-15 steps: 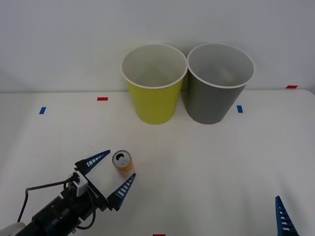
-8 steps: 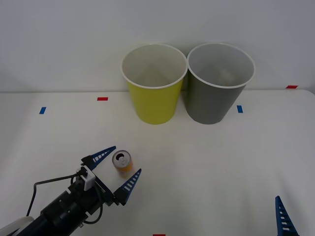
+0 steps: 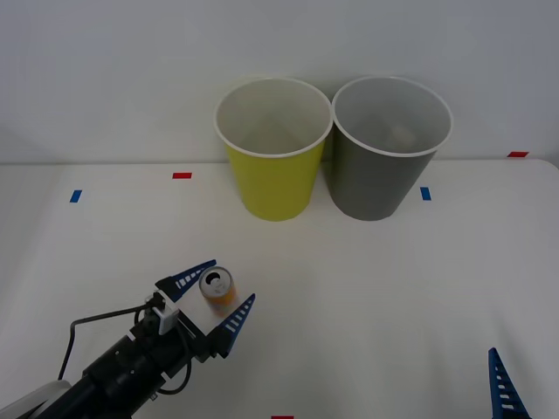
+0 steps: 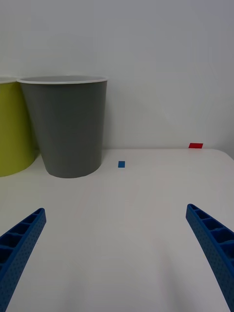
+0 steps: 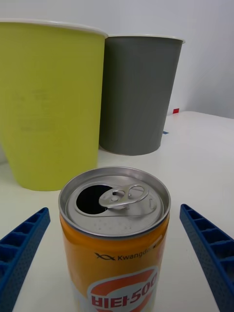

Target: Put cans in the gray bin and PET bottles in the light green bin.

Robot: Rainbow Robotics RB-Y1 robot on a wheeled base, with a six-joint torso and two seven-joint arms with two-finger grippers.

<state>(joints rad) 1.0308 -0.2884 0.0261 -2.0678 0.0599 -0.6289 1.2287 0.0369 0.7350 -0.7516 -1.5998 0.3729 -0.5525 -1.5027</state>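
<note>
White tabletop (image 3: 367, 288) against a plain pale wall; small blue and red tape marks sit along its far edge. At the back stand the light green bin (image 3: 272, 153) and the gray bin (image 3: 384, 153), touching or nearly so, both upright.

Change noted: over the last second the left gripper (image 3: 217, 295) has advanced forward along the table, so that the can (image 3: 217, 286), which stood just ahead of its fingertips, now stands between the two blue fingers. The can itself has not shifted; it remains upright, tab end up and opened, well short of the bins.

Assessment: the approach looks all but complete; closing on the can is the step in hand, with the carry to the gray bin outstanding.

Pose: left arm low, reaching from the near left edge, fingers spread wide on either side of the can, no contact visible, nothing gripped. The right gripper (image 4: 117, 253) waits at the near right, fingers wide apart and empty.
</note>
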